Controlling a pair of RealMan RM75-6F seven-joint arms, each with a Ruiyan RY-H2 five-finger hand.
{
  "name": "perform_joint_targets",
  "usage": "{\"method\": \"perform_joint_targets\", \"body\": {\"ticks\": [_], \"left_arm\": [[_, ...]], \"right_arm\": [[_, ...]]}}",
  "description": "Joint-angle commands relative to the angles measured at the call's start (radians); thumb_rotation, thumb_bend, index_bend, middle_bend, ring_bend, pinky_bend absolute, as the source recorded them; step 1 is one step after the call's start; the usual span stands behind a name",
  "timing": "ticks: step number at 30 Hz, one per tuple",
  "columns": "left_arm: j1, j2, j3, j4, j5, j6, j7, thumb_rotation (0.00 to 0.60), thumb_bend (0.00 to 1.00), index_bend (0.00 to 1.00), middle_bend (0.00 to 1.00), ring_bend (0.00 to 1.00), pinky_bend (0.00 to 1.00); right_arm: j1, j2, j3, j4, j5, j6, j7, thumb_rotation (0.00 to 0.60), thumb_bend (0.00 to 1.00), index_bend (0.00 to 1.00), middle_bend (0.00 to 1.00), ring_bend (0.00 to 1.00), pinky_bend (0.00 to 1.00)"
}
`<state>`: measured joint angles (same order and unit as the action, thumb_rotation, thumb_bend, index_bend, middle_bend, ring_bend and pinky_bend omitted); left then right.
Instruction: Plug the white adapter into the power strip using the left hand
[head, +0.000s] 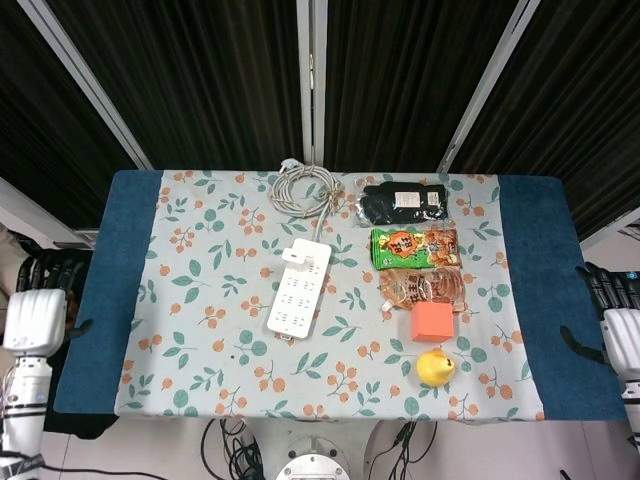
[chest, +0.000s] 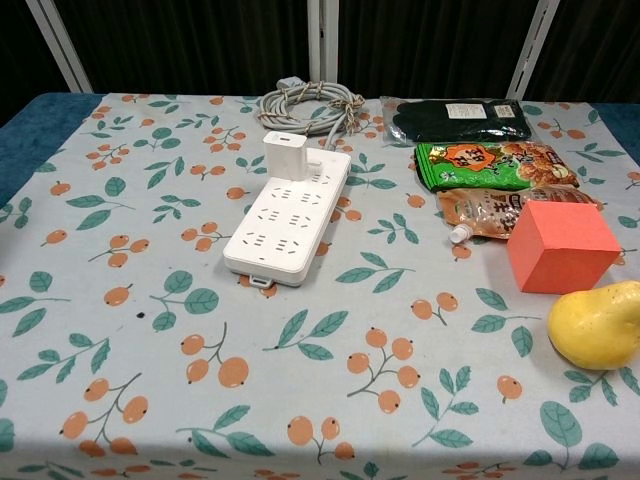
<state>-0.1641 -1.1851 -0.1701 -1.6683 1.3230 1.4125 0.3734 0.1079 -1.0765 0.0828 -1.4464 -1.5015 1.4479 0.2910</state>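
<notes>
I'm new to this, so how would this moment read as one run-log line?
white adapter: seated in power strip | left hand: off table, holding nothing | right hand: off table

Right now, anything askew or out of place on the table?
Nothing stands out. The small white adapter stands upright in the far end of the white plastic power strip, which lies flat and slightly diagonal on the floral tablecloth. Nothing spilled or visibly damaged.

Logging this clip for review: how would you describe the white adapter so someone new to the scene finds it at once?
Start from the white power strip lying mid-table on the floral cloth. The white adapter stands upright at its far end, nearest the coiled cable. It is the only small, plain white block rising above the strip's flat sockets.
</notes>
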Motion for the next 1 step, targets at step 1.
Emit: {"method": "perform_joint_targets", "body": {"ticks": [1], "left_arm": [[0.051,0.000,0.051,-0.038,0.059,0.077,0.008,0.600,0.06,0.18,0.14,0.02,0.00]], "right_arm": [[-0.015,-0.008,-0.002,-0.003,-0.014,0.036,-0.008,0.600,0.24,0.00,0.00,0.00,0.00]]}}
